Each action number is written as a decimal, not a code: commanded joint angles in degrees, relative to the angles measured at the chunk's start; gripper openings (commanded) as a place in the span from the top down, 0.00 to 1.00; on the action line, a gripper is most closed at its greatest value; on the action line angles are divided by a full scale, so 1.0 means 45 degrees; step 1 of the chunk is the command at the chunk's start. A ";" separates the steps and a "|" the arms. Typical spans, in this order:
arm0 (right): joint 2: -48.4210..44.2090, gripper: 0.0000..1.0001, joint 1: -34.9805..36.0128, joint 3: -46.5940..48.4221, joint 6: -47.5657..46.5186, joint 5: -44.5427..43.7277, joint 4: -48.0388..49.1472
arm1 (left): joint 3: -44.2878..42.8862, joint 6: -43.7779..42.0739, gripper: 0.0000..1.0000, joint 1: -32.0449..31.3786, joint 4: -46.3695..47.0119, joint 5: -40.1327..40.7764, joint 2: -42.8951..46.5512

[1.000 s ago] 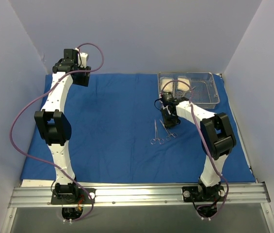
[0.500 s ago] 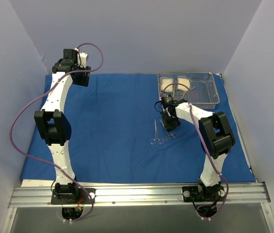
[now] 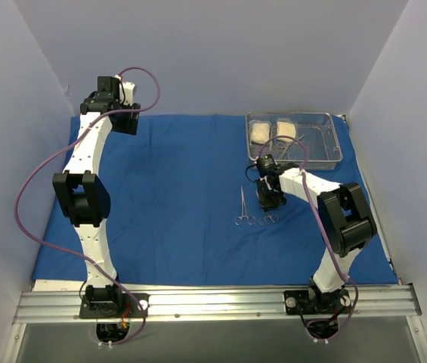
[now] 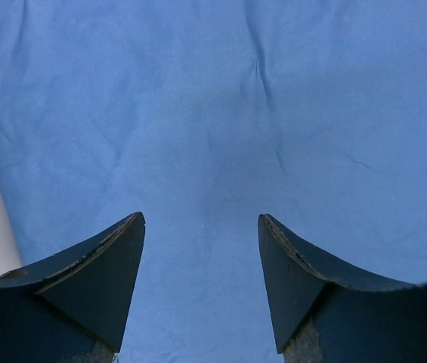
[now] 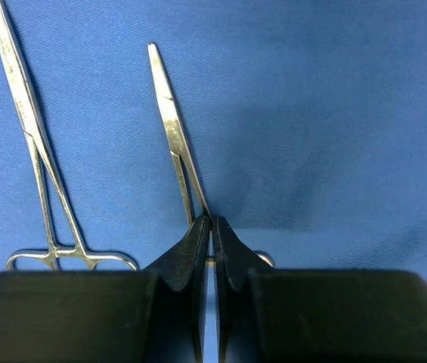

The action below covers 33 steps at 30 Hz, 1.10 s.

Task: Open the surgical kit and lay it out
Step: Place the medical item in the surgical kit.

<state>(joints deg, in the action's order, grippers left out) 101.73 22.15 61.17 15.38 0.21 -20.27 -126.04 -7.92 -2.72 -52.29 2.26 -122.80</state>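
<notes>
My right gripper (image 5: 211, 225) pinches shut on a slim silver scissor-handled clamp (image 5: 169, 113) lying on the spread blue cloth wrap (image 3: 175, 197), beside a second silver clamp (image 5: 28, 113) and near the rectangular wire-mesh steel tray (image 3: 323, 151). My left gripper (image 4: 201, 221) hangs wide open and empty over the cloth's far left corner.

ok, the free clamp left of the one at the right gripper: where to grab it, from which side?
Grip the free clamp by its twin shanks just above the ring handles, coming straight down, jaws across its narrow width. It lies flat on the blue cloth, long and thin, bare cloth either side. The right gripper looks shut on the other clamp likewise.
</notes>
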 commanded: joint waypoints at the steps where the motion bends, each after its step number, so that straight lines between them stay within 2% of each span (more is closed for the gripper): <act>1: -0.0048 1.00 -0.0021 -0.0565 0.0663 -0.0417 -0.1354 | 0.0020 0.0159 0.29 0.0097 0.0332 -0.0307 0.0512; 18: -0.0087 1.00 -0.1093 -0.1169 0.2910 -0.1081 -0.0555 | 0.0020 0.0179 0.29 0.0155 0.0312 -0.0307 0.0454; 22: -0.0360 1.00 -0.1426 -0.1347 0.2814 -0.1023 -0.0339 | 0.0020 0.0179 0.29 0.0214 0.0312 -0.0288 0.0434; 33: -0.0342 1.00 -0.0822 -0.0858 0.1544 -0.0535 -0.0319 | 0.0001 0.0198 0.29 0.0233 0.0332 -0.0308 0.0395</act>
<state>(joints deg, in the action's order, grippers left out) 99.24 17.47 57.69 24.95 -0.64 -17.06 -126.02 -7.70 -2.22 -52.29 1.61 -122.80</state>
